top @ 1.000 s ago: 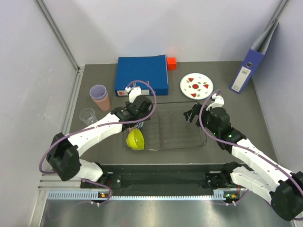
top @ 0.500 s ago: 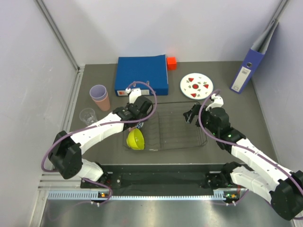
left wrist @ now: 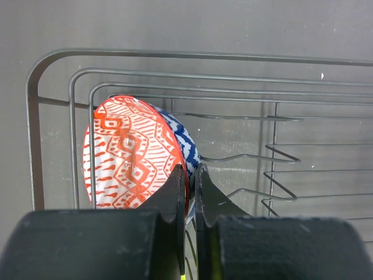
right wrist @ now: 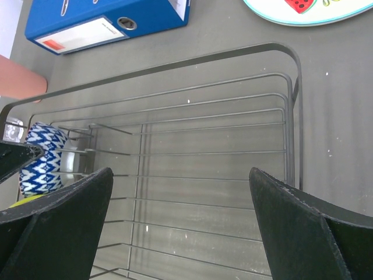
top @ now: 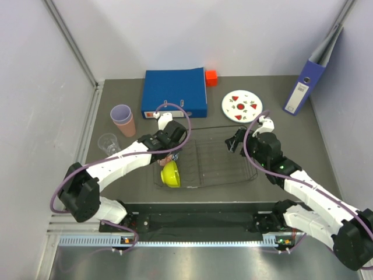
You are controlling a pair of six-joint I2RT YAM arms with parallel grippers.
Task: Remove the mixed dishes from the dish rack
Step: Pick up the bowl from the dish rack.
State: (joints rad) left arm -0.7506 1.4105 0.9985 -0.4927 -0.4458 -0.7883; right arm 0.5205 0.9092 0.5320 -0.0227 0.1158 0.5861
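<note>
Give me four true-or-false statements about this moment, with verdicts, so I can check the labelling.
1. The left gripper is shut on the rim of the patterned bowl. True.
2. The plate sits in the rack. False: it lies on the table, beyond the rack's far right corner.
3. The right gripper is open and empty. True.
4. The yellow bowl is out of the rack. False: it lies inside, at the near left corner.

Overhead camera faces down; wrist cameras (close, seemingly oblique) share the dish rack (top: 218, 157).
</note>
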